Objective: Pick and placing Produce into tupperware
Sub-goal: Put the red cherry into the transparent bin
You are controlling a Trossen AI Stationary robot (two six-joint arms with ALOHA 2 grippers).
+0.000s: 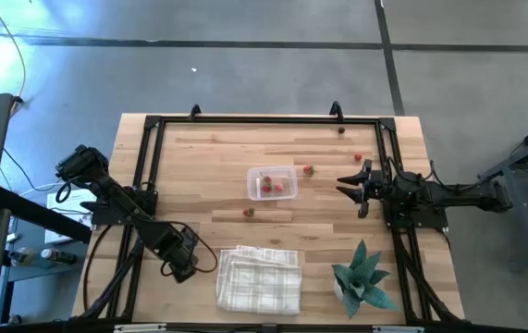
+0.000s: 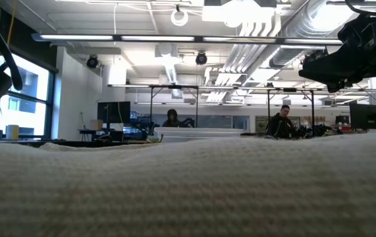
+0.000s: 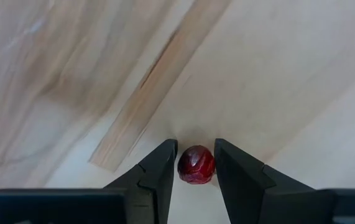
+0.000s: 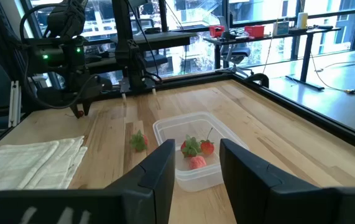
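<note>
Produce: dark red piece [image 3: 196, 165] sits on wooden bench [image 3: 276, 74] between fingers of left pincer [image 3: 195, 165], jaws close beside it, actual pinch not clear. Left pincer [image 1: 178, 262] low at bench's near left, just beside folded white checked cloth [image 1: 259, 278]. One red piece [image 1: 249, 212] lies loose on bench. Clear tupperware [image 1: 271, 182] mid-bench holds few red pieces [image 4: 197, 152]. More pieces [image 1: 308, 170] lie near it. Right pincer [image 1: 354, 191] hovers right of tupperware, fingers spread, nothing between.
</note>
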